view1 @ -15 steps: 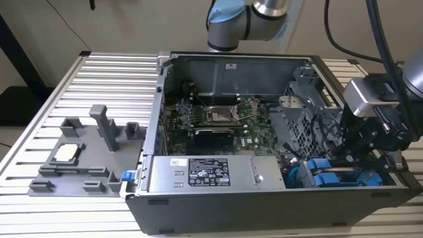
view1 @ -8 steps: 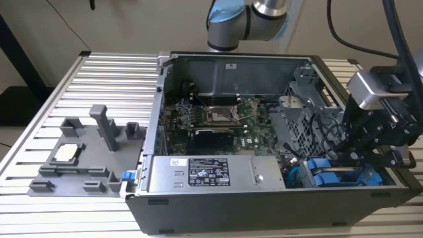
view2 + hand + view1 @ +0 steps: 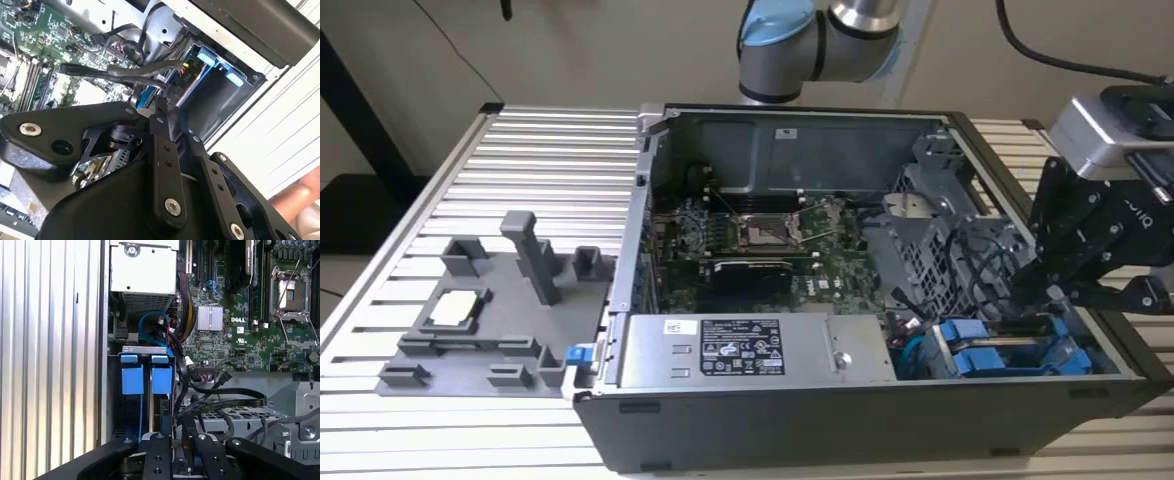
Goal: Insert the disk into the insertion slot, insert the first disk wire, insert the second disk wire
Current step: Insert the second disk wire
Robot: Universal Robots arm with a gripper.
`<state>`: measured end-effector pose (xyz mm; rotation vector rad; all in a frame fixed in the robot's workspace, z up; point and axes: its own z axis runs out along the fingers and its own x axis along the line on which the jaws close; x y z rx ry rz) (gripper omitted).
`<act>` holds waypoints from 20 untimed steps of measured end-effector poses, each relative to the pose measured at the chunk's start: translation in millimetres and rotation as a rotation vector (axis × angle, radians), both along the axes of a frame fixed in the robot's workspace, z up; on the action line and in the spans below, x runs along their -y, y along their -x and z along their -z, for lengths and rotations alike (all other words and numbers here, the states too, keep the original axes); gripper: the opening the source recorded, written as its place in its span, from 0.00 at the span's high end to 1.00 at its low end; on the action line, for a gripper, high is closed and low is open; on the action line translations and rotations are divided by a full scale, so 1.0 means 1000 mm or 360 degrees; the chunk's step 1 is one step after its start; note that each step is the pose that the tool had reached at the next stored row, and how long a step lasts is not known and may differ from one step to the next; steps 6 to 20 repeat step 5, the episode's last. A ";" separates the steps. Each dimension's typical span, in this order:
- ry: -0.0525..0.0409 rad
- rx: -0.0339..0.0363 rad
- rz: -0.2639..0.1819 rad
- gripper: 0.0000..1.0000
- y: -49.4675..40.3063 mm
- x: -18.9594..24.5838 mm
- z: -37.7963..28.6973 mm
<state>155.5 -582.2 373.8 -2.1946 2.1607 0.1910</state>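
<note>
- Black gripper (image 3: pixel 172 440) linkage sits nearest the lens in both wrist views; its jaws are slightly open near a black wire (image 3: pixel 150 75) at the bay.
- At the case's (image 3: pixel 854 420) five o'clock corner, the insertion slot (image 3: pixel 145 405) holds two blue-fronted carriers; the disk (image 3: pixel 161 380) appears seated, beside the other carrier (image 3: pixel 131 380).
- Wires (image 3: pixel 225 400) drape from the motherboard (image 3: pixel 240 335) toward the bay, likely for plugging in.

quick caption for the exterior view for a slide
Gripper lowered into the open PC case at its drive bay, among black cables beside two blue-fronted carriers.
</note>
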 end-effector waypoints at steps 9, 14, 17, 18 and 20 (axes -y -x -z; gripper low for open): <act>0.0000 0.0000 0.0000 0.76 0.0000 0.0000 0.0000; 0.0000 0.0000 0.0000 0.76 0.0000 0.0000 0.0000; 0.0000 0.0000 0.0000 0.76 0.0000 0.0000 0.0000; 0.0000 0.0000 0.0000 0.76 0.0000 0.0000 0.0000; 0.0000 0.0000 0.0000 0.76 0.0000 0.0000 0.0000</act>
